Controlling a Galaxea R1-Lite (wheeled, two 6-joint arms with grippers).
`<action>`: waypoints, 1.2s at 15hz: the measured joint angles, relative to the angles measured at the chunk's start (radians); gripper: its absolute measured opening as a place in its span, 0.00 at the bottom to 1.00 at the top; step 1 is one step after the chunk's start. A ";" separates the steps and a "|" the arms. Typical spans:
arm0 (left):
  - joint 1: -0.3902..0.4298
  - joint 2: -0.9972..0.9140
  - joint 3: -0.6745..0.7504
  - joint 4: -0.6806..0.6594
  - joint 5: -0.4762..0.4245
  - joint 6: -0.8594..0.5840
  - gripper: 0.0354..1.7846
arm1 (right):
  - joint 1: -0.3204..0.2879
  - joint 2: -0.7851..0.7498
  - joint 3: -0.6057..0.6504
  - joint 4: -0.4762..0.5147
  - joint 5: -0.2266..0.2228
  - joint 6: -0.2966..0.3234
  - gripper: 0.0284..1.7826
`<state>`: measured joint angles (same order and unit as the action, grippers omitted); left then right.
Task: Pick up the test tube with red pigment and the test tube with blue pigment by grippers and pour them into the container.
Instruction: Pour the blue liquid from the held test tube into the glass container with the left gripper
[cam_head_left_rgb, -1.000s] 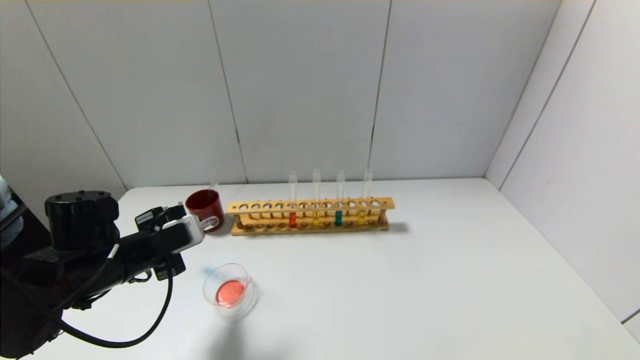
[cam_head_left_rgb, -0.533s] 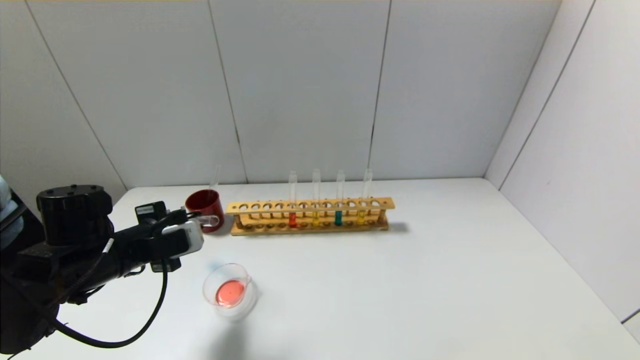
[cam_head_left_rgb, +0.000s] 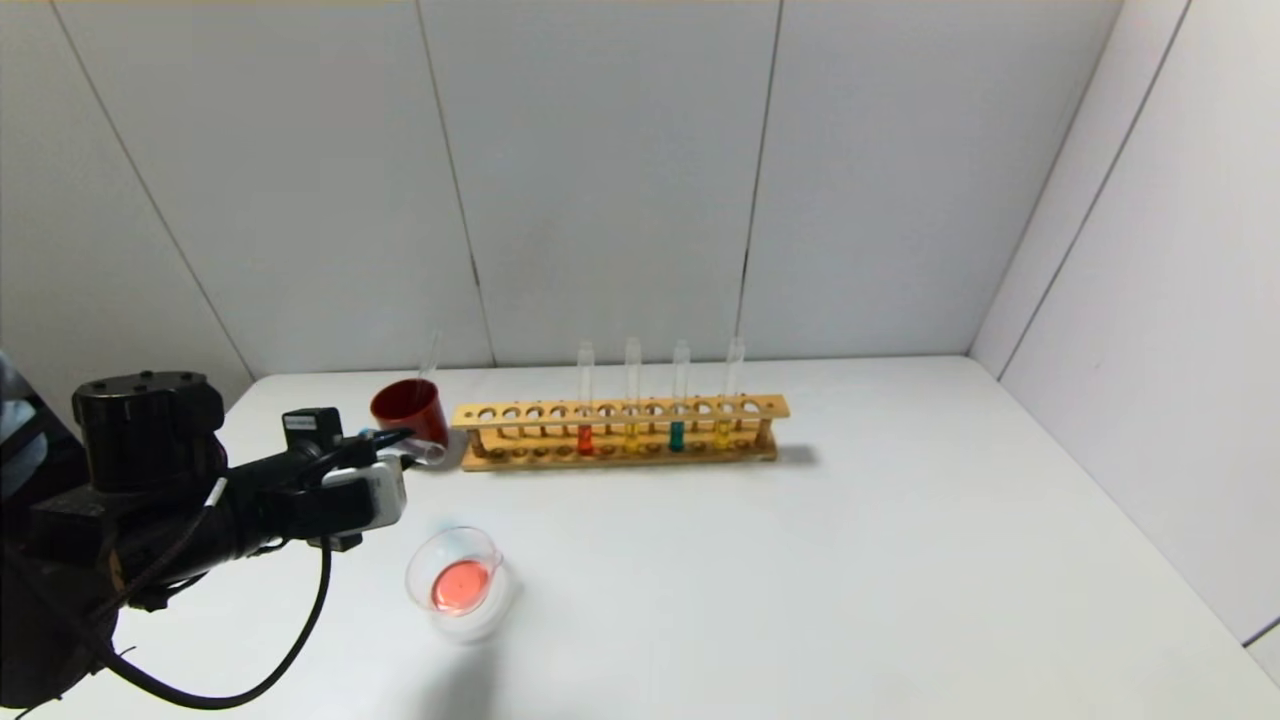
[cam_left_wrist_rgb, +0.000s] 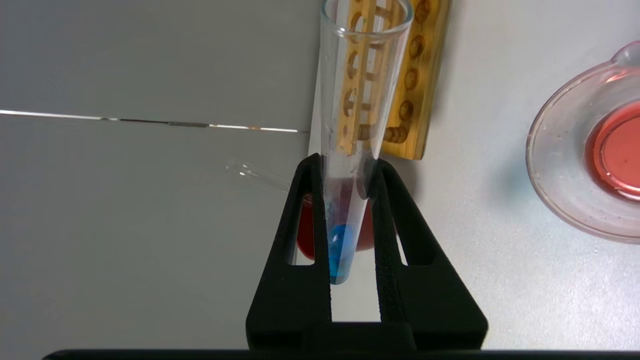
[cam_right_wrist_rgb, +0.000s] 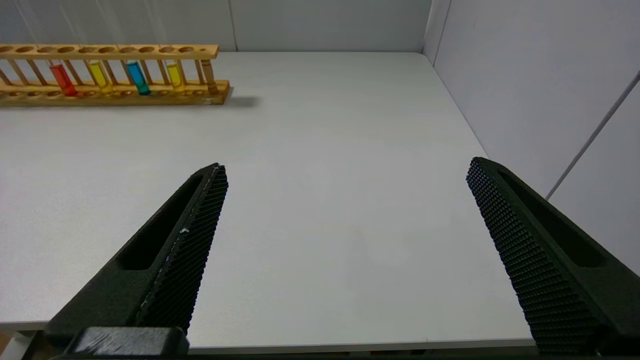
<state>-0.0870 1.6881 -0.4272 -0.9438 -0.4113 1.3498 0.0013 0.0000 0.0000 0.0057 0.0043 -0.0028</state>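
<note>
My left gripper is shut on the test tube with blue pigment. Blue liquid sits at the tube's round tip between the fingers, and its open mouth points toward the rack. In the head view this gripper hangs over the table's left side, just in front of the red cup and behind the container. The container, a low clear glass dish, holds red liquid. A tube with orange-red liquid stands in the wooden rack. My right gripper is open and empty over the table's near right part.
The rack also holds a teal tube and two yellow tubes. A dark red cup left of the rack has a clear tube leaning in it, its tip hidden. Grey walls close the back and right.
My left gripper has turned at the wrist and risen slightly, staying beside the red cup with the tube still held. The dish, rack and cup have not moved.
</note>
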 joint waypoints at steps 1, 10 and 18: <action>0.000 0.005 -0.001 -0.010 -0.009 0.000 0.15 | 0.000 0.000 0.000 0.000 0.000 0.000 0.98; 0.007 0.092 -0.001 -0.143 -0.149 0.089 0.15 | 0.000 0.000 0.000 0.000 0.000 0.000 0.98; 0.087 0.171 -0.002 -0.244 -0.246 0.194 0.15 | 0.000 0.000 0.000 0.000 0.000 0.000 0.98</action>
<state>-0.0004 1.8587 -0.4296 -1.1881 -0.6570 1.5443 0.0013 0.0000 0.0000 0.0057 0.0038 -0.0028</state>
